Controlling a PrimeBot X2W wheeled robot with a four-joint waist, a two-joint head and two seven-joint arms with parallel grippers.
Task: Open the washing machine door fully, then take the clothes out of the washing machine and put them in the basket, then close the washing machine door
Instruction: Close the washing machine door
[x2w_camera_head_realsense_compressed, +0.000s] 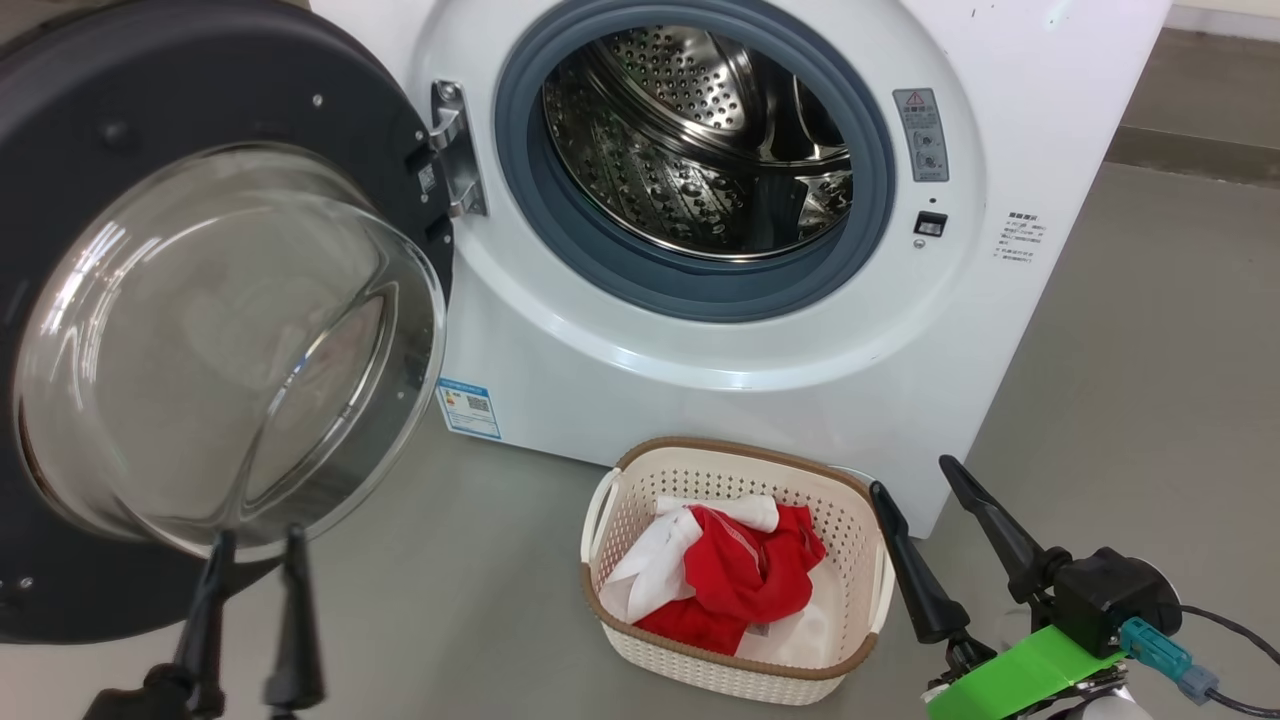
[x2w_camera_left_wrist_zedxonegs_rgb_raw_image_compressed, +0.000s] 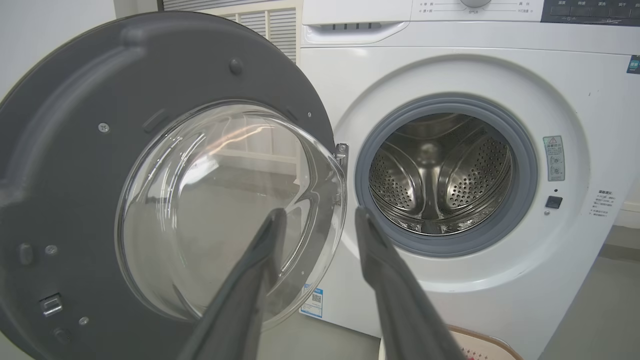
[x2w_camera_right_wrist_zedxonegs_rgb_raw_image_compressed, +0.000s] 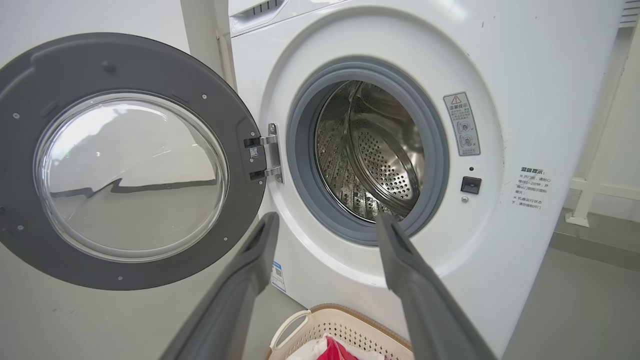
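Door: black-rimmed glass washing machine door (x2w_camera_head_realsense_compressed: 150, 110) open
Clothes: red-and-white garments (x2w_camera_head_realsense_compressed: 740, 580) in cream perforated basket (x2w_camera_head_realsense_compressed: 700, 446)
Grippers: left gripper (x2w_camera_head_realsense_compressed: 258, 533), right gripper (x2w_camera_head_realsense_compressed: 912, 474) spread, empty

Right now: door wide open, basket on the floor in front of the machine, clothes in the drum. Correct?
No. The clothes are in the basket, not the drum, which looks bare in the head view. The washing machine door is wide open and the basket stands on the floor before the washing machine.
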